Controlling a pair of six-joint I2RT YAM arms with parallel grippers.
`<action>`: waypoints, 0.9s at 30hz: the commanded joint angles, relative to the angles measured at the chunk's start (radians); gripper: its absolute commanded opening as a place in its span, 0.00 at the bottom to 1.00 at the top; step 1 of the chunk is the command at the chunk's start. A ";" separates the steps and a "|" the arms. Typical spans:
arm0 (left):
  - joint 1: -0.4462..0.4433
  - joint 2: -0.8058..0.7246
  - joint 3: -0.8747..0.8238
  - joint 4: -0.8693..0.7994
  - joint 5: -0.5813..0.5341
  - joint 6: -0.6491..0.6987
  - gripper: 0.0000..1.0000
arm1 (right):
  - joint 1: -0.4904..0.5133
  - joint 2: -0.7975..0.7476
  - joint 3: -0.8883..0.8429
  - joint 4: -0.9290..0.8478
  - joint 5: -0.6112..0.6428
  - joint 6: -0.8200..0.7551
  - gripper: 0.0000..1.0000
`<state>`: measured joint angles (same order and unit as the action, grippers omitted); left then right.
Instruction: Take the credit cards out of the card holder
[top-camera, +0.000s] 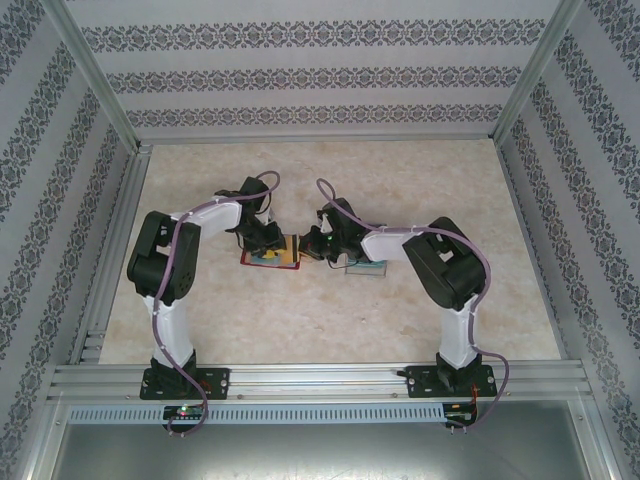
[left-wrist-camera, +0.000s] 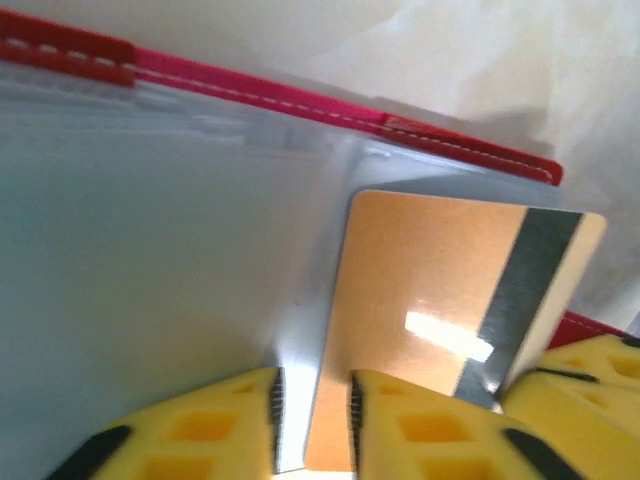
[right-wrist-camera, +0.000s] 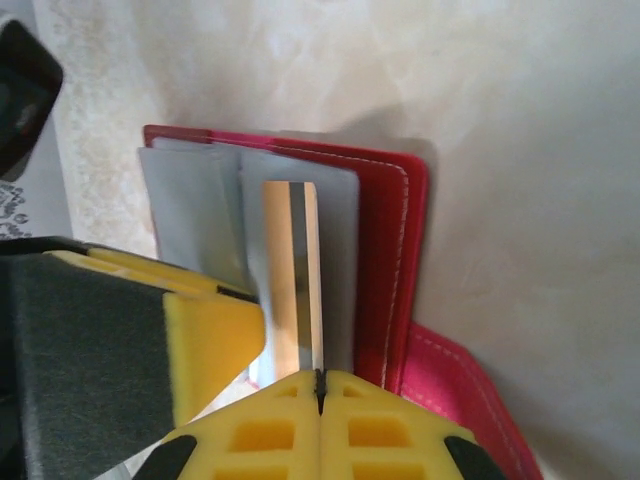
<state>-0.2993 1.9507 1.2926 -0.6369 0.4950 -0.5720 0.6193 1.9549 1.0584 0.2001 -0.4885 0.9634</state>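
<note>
from the top camera you see both arms bent inward, meeting at the centre of the table (top-camera: 330, 320). the red card holder (top-camera: 275, 258) lies open and flat there, just left of centre. your left gripper (top-camera: 263, 240) is over it, and your right gripper (top-camera: 315, 245) is at its right edge. a clear tray with something teal-green in it stands on the table under your right forearm, just right of the holder.

in the left wrist view the card holder (left-wrist-camera: 250, 85) runs across the frame, red stitched edge at the top and grey pockets (left-wrist-camera: 150, 250) below it. a beige-gold card (left-wrist-camera: 430, 290) with a dark stripe sticks out of a pocket at centre right. your left gripper (left-wrist-camera: 313, 425) is at the bottom edge. its yellow fingers (left-wrist-camera: 200, 430) are parted by a narrow gap where you can see the card's left edge, not clamped. the right gripper's yellow fingers (left-wrist-camera: 590, 375) sit at the lower right, at the card's end.

in the right wrist view your right gripper (right-wrist-camera: 320, 385) is at bottom centre, jaws clenched on the end of the beige-gold card (right-wrist-camera: 292, 280), which runs up into the grey pockets. the card holder (right-wrist-camera: 385, 240) is at the centre of the frame, its closing tab (right-wrist-camera: 450, 390) at lower right. a left gripper finger (right-wrist-camera: 205, 335) presses the pockets at lower left.
</note>
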 joint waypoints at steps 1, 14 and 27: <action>0.001 -0.071 0.042 -0.061 -0.014 0.002 0.37 | -0.004 -0.079 -0.015 -0.031 -0.008 -0.039 0.00; 0.086 -0.311 0.034 -0.088 -0.038 -0.057 0.60 | 0.002 -0.226 0.075 -0.312 0.035 -0.215 0.00; 0.167 -0.588 -0.065 -0.026 -0.039 -0.097 1.00 | -0.028 -0.464 0.288 -0.864 0.253 -0.937 0.00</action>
<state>-0.1463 1.4063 1.2510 -0.6804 0.4618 -0.6601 0.6041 1.5471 1.3418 -0.5064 -0.3126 0.3012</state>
